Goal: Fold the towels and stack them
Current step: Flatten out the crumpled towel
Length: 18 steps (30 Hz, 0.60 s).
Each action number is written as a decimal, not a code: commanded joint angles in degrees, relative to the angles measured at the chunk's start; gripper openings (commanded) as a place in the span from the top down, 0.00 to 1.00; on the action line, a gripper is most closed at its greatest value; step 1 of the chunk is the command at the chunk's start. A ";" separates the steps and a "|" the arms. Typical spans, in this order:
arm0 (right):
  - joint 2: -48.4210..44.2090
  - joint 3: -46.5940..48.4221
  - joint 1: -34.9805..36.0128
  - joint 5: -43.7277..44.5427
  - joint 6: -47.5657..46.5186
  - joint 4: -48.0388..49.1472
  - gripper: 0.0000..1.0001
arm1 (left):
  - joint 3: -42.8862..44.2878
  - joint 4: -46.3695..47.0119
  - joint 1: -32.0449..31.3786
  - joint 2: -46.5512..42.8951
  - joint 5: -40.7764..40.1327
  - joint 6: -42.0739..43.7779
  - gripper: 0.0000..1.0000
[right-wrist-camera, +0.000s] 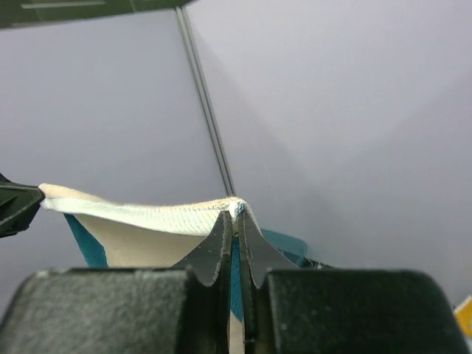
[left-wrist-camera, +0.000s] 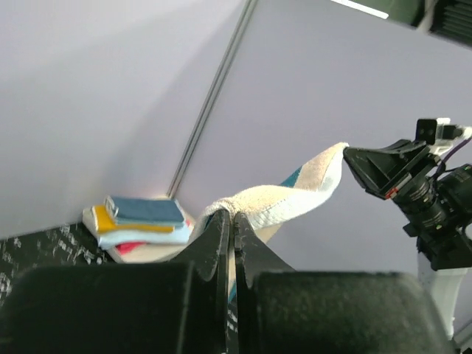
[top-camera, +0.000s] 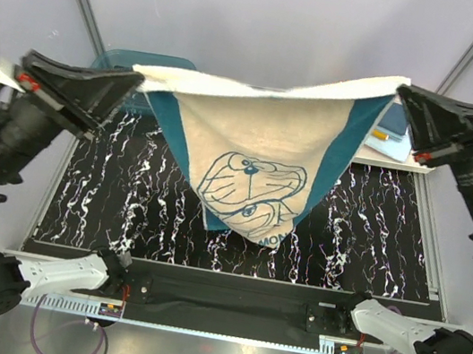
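Observation:
A towel, cream in the middle with a dark teal border and a teal cartoon outline, hangs stretched in the air between my two grippers, its lowest corner just above the table. My left gripper is shut on its left corner, as the left wrist view shows, with the towel's cream edge running away to the right gripper. My right gripper is shut on the right corner, as the right wrist view shows, where the towel sags to the left. A stack of folded towels lies at the back right.
The table has a black marbled mat. A translucent teal basin stands at the back left, partly hidden by the towel, and also shows in the right wrist view. The folded stack rests on a cream tray. Grey walls enclose the back.

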 commanded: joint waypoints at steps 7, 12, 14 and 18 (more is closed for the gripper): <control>4.24 11.15 -0.07 -4.37 -3.68 4.26 1.00 | 12.99 2.11 -0.25 6.51 3.70 1.69 1.00; 8.98 14.94 -0.16 -1.56 -6.13 3.55 1.00 | 14.31 4.05 -0.17 8.88 -4.12 3.45 1.00; 12.67 14.85 -0.07 0.20 -7.54 3.12 1.00 | 13.87 4.57 -0.25 11.16 -9.13 5.29 1.00; 18.21 11.17 -0.42 3.02 -9.65 5.13 1.00 | 12.64 6.59 2.63 16.08 -14.59 7.76 1.00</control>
